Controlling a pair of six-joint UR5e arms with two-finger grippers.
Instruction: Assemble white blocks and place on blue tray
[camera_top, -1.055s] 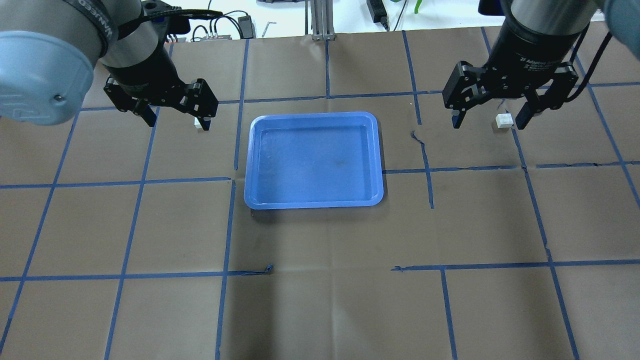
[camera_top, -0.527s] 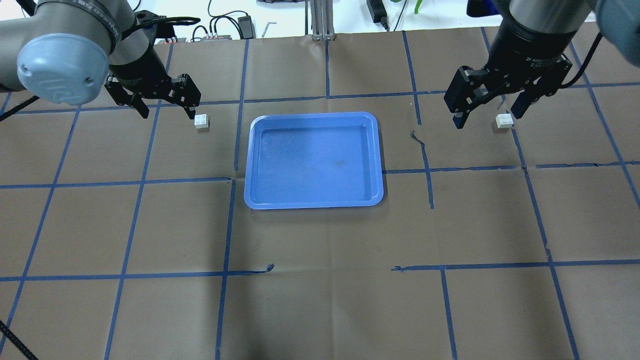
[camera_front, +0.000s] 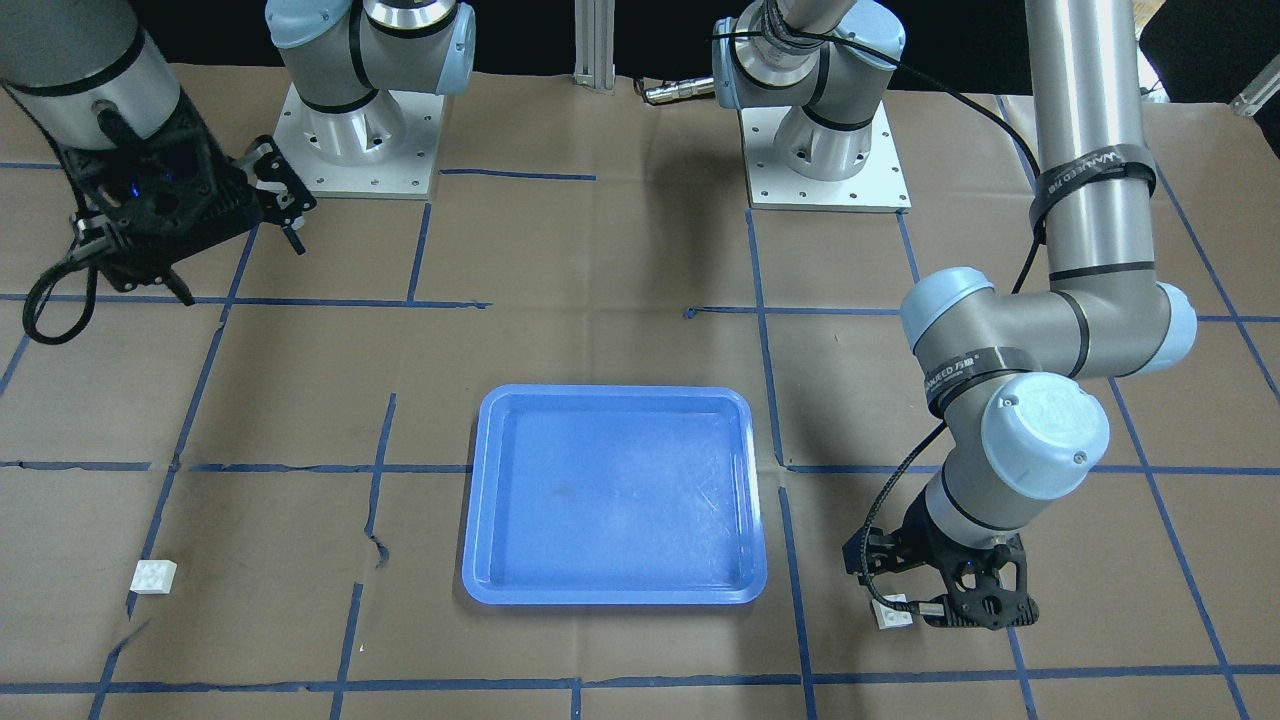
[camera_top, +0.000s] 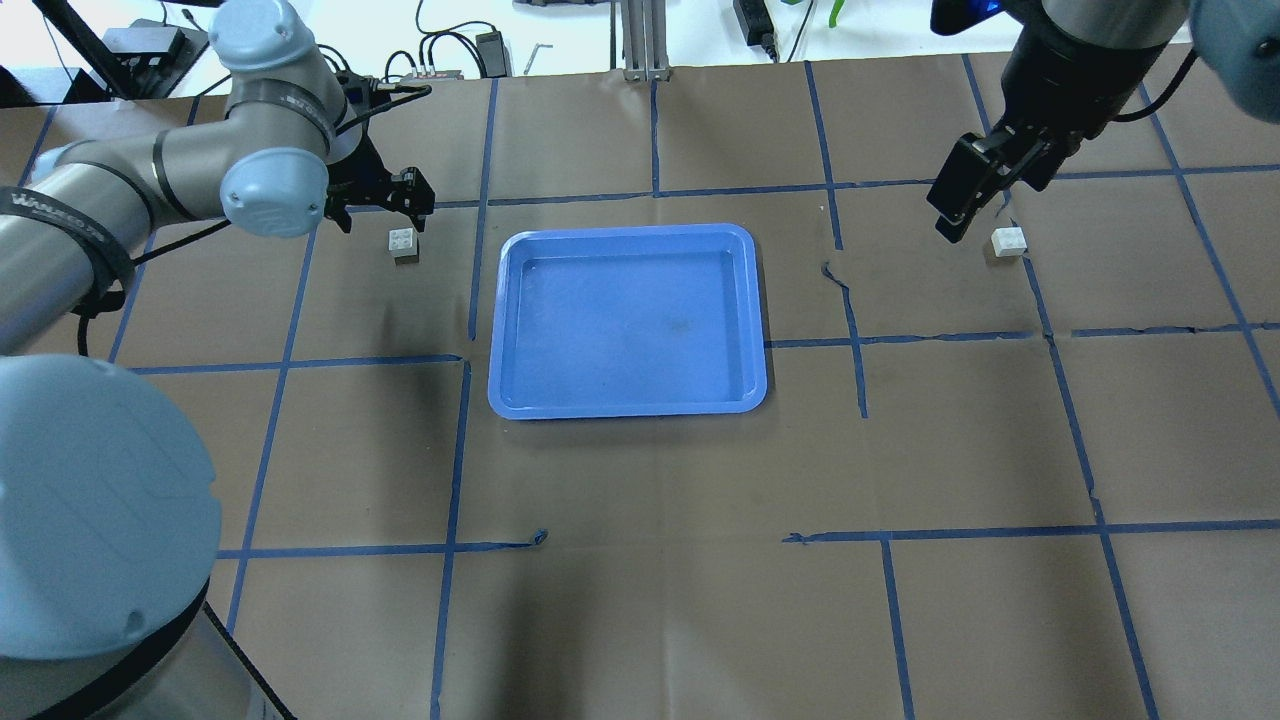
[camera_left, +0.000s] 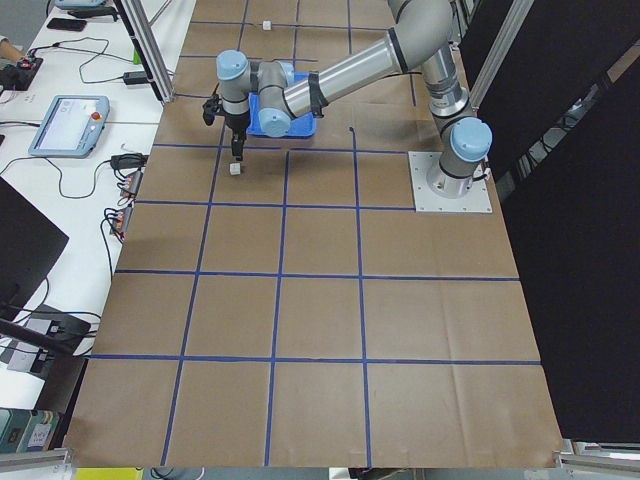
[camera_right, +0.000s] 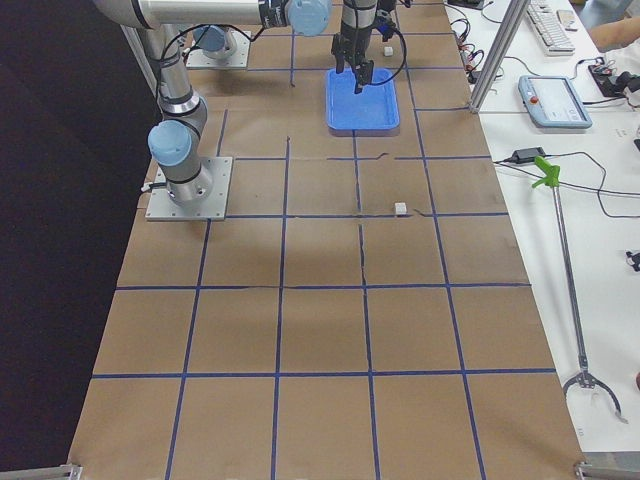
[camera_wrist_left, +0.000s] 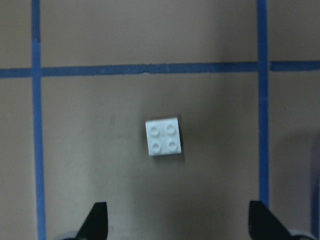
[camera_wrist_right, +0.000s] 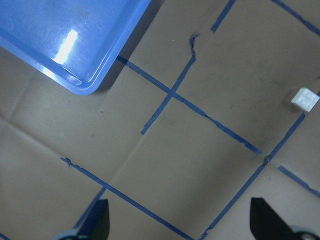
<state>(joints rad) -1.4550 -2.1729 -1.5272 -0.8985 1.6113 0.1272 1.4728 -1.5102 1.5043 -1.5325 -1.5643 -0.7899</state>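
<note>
The blue tray (camera_top: 628, 230) lies empty at the table's middle. One white block (camera_top: 403, 243) lies left of it, the other white block (camera_top: 1008, 241) far to its right. My left gripper (camera_top: 383, 216) is open and low, just beyond the left block, apart from it. In the left wrist view the block (camera_wrist_left: 164, 136) lies ahead of the spread fingertips (camera_wrist_left: 97, 220). My right gripper (camera_top: 985, 195) is open and high, turned edge-on, above and left of the right block. The right wrist view shows that block (camera_wrist_right: 305, 98) at the right edge.
Brown paper with a blue tape grid (camera_top: 655, 190) covers the table. Both arm bases (camera_front: 826, 150) stand at the robot's side. Cables and power supplies (camera_top: 490, 45) lie beyond the far edge. A tray corner (camera_wrist_right: 82, 85) shows in the right wrist view.
My left gripper has dropped lower and drawn back beyond the left block, uncovering it. My right gripper has turned edge-on. Both stay open. Blocks and tray have not moved.
</note>
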